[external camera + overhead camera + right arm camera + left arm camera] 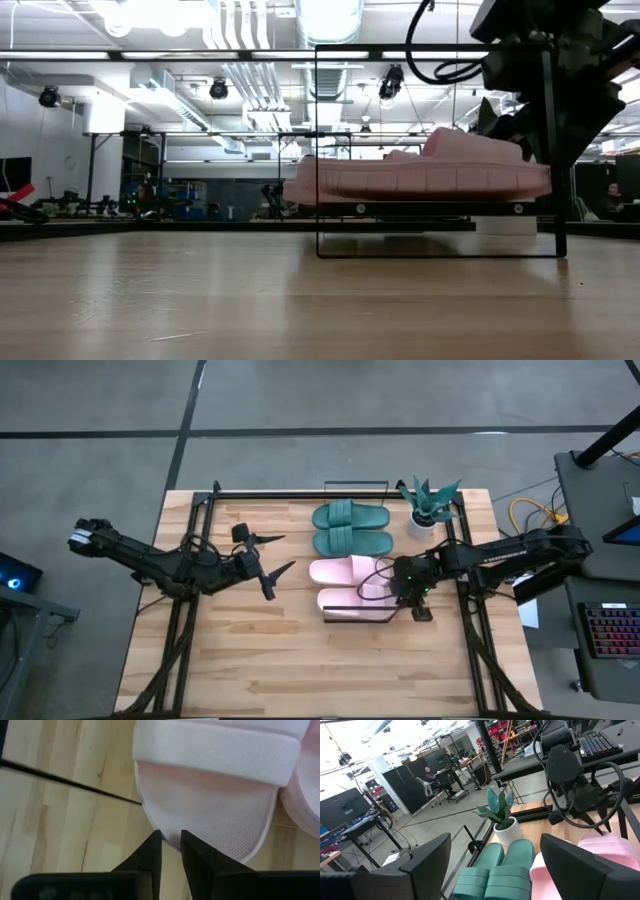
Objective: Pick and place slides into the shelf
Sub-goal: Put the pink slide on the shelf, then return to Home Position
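The right gripper (408, 596) sits at the toe end of the nearer pale pink slide (352, 600), on the right side of the row of sandals. In the right wrist view its two dark fingers (151, 854) stand almost closed, with only a narrow gap between them, and the rounded edge of that pink slide (210, 805) lies right at their tips. Whether the tips actually pinch the rim cannot be told from these views. A thin dark frame rod (65, 781) crosses the wood beside the sandal.

All four slides lie side by side on the shelf (355, 618), whose thin dark frame outlines them in the high view. The two teal-green slides (350, 528) take the far half and the two pink ones the near half, the second pink slide (350, 571) touching the first. From table height the pink slide (420, 175) rests on the raised dark shelf frame (440, 208), above the tabletop (200, 300), with the right arm (560, 70) coming down at its right end.

A small potted plant (428, 508) in a white pot stands just beyond the right arm, near the teal pair.

The left gripper (272, 565) hovers over the table to the left of the slides, well apart from them, fingers spread wide. Its wrist camera looks across the teal slides (495, 872) toward the plant (502, 820).
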Robot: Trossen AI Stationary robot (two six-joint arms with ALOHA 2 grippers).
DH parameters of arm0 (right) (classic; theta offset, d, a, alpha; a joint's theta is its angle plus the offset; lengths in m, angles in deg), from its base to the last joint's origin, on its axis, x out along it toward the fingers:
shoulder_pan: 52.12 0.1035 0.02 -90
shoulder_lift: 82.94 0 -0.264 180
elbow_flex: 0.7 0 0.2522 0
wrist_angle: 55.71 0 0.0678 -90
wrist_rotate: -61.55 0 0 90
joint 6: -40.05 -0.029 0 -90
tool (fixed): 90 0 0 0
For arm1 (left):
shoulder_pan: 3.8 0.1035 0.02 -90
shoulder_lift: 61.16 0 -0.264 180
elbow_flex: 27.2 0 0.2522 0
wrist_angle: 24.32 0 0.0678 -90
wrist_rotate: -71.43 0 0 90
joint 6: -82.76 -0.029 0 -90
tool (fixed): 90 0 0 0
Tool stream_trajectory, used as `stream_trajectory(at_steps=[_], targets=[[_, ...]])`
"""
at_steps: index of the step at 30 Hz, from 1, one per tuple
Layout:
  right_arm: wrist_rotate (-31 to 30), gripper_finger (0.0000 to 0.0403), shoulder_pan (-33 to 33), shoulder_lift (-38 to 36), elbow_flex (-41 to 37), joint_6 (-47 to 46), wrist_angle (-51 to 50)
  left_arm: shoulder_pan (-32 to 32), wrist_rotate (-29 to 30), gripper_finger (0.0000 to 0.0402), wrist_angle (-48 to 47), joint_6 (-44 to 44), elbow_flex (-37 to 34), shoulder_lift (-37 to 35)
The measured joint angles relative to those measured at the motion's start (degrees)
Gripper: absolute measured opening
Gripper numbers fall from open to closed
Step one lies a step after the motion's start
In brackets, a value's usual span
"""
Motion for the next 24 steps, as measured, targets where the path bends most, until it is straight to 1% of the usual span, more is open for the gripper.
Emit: stream_trajectory(at_steps=[2,4,6,11,14,16,19,22,24], targets=[[-0.9,0.0068,0.0,0.3,0.2,-0.3,-0.5,0.0,0.0,0.0290,-0.4,0.0,0.0,0.0],[-3.6,0.0077,0.0,0.2,0.5,-1.1,-1.4,0.0,0.0,0.0290,-0.5,0.1,0.0,0.0],[-4.8,0.0085,0.0,-0.2,1.0,-1.3,-2.5,0.0,0.0,0.0290,-0.9,0.2,0.0,0.0],[-5.7,0.0100,-0.1,-3.1,4.0,-0.4,-5.4,0.0,0.0,0.0290,-1.4,1.2,0.0,0.0],[-8.7,0.0101,-0.1,-5.2,6.5,-0.9,-8.7,0.0,0.0,0.0290,-2.1,1.6,0.0,0.0],[-14.1,0.0098,-0.1,-7.1,8.1,-1.1,-10.6,0.0,0.0,0.0290,-2.6,2.7,0.0,0.0],[-24.5,0.0088,-0.1,-10.5,9.8,-1.6,-11.0,0.0,0.0,0.0288,-3.3,5.8,0.0,0.0],[-33.7,0.0075,-0.1,-14.8,11.1,-2.1,-9.1,-0.1,-0.3,0.0274,-5.5,10.1,0.0,-1.2],[-37.9,0.0066,-0.1,-17.9,11.2,-2.4,-6.6,0.0,-2.5,0.0258,-9.1,14.9,0.0,-2.9]])
